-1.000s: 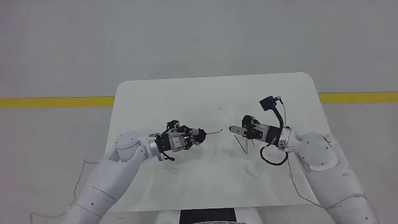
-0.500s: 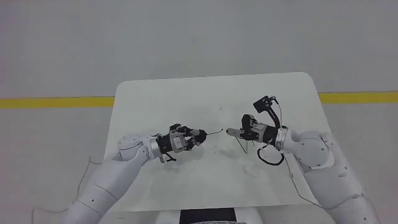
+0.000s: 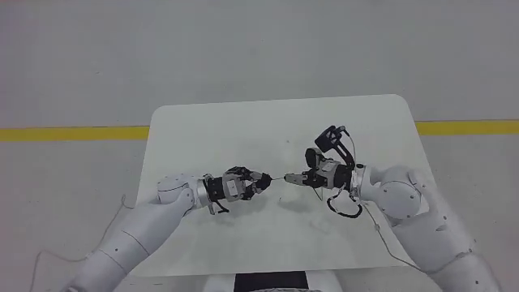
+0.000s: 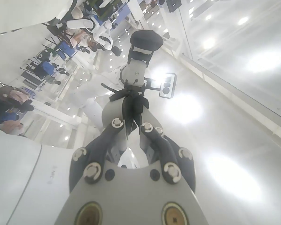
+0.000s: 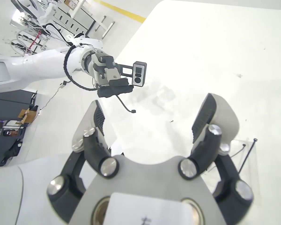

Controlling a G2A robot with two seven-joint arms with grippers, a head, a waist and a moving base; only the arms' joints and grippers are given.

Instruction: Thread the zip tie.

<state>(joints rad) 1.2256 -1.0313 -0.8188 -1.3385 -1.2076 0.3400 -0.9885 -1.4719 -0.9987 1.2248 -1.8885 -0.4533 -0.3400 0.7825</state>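
Left gripper (image 3: 261,180), over the middle of the white table (image 3: 243,130), is clamped tight on a thin black zip tie (image 5: 133,111). Its fingers pinch the strap close to one end. A short length sticks out past the fingertips, curves slightly, and ends in a small dark lump that hangs free above the tabletop. Right gripper (image 5: 153,100) faces it from the opposite side, jaws spread wide and empty. Seen from above, the tie's free end points straight at the spread jaws and stops just beside them; whether it touches them cannot be told. Two spare ties (image 5: 249,153) stand in a clear holder on the table just beside the right gripper.
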